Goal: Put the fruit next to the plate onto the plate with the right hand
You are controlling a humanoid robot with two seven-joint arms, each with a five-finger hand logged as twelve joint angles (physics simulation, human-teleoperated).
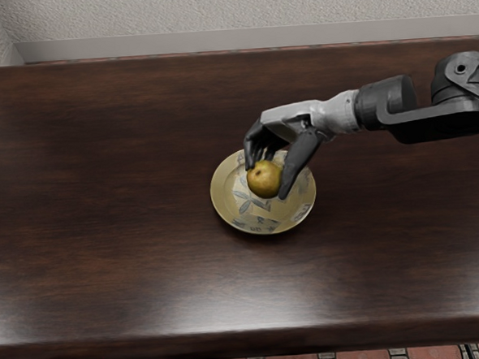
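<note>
Item: fruit, small, yellow-green, rounded, brown-speckled; located over the middle of the plate, inside its rim as seen from above. Whether it is resting on the plate's surface or held just clear of it cannot be told from this view. Item: plate, shallow, tan, with a pale leaf pattern, set near the centre of the table, slightly right of middle. Item: right hand, brought in from the right edge on a grey and black arm, closed around the fruit from the far side and above. Dark fingers are curled over the fruit's far-left side, and one long digit is laid down its right side. Left hand: not shown. Condition of task: judged nearly done, with only the release outstanding. Risks noted: if the fruit is let go above the surface, it may be bounced or rolled, being round, and carried over the low rim onto the table, most likely toward the near-left, where no finger stands. If the fingers are opened unevenly, the fruit may be nudged sideways by the last digit in contact. If the hand is lifted before the hold is fully eased, the fruit may be dragged up and dropped, or the far rim clipped and the plate shifted.
</note>
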